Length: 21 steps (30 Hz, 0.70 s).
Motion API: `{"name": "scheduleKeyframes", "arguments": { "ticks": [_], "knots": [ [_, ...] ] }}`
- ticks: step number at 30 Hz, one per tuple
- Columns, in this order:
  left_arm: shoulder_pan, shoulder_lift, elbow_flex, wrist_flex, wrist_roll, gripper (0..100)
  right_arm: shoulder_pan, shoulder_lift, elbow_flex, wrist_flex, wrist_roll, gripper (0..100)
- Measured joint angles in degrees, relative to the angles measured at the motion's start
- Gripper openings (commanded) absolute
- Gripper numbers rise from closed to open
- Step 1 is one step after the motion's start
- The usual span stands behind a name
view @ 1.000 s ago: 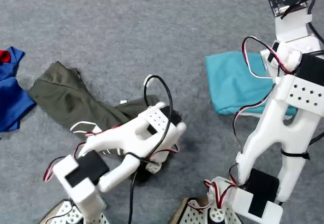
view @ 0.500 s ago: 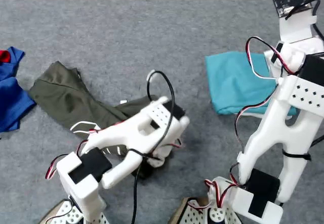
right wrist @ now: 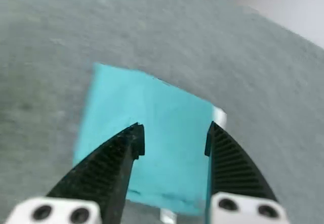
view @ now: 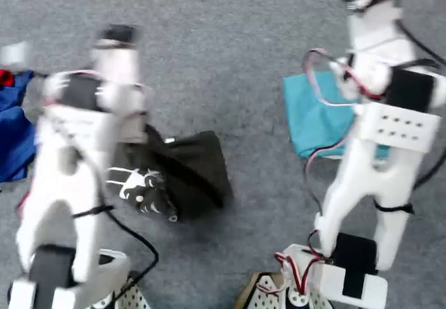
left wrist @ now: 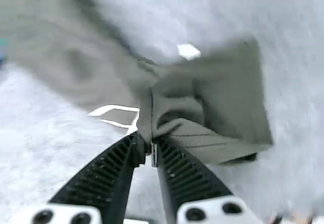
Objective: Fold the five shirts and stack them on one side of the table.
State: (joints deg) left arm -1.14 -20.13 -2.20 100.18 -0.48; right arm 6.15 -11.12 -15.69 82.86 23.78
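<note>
Table: grey table (view: 244, 44) carrying all the cloth, with both arm bases at its near edge.
Arms: two; the left arm (view: 70, 155) stands over the dark shirt and the right arm (view: 376, 148) stands beside the teal one.
Dark olive shirt (view: 185, 173): left of the table's middle, bunched, one part doubled over, white print showing.
Teal shirt (view: 310, 117): a flat folded rectangle on the right side of the table, well apart from the olive and blue ones.
Blue shirt (view: 14, 138): crumpled at the left edge, unfolded, with a bit of red by it.
Left claw (left wrist: 146, 147): pressed together on a fold of the dark olive shirt.
Right claw (right wrist: 172, 135): spread, hovering above the teal shirt, holding nothing.
Progress: early, by my reading; two shirts look done, the olive one is mid-fold, and the blue one is untouched.
Count: at least four shirts seen, namely one teal, one white under it, one olive and one blue; a stack is begun.
</note>
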Motion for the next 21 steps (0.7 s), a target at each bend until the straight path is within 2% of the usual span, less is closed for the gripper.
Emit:
{"name": "scheduleKeyframes", "arguments": {
  "ticks": [5, 10, 13, 15, 21],
  "knots": [
    [-16.97, -6.15, -0.09, 0.00, -3.43, 2, -14.86, 3.16, 4.40, 0.09, -2.90, 20.3],
    [-29.36, -9.49, -0.09, 0.00, -6.24, 2, -30.07, 13.45, 6.59, 0.09, -3.52, 20.6],
    [-33.14, -9.93, -0.09, 0.00, -7.12, 2, -37.27, 22.15, 6.33, 0.09, -3.52, 20.7],
    [-34.20, -9.93, -0.09, 0.00, -7.38, 2, -39.65, 28.48, 4.22, 0.09, -3.87, 20.7],
    [-35.08, -9.93, -0.09, 0.00, -7.65, 2, -40.35, 45.98, -10.46, 3.25, -7.38, 20.7]
  ]
}}
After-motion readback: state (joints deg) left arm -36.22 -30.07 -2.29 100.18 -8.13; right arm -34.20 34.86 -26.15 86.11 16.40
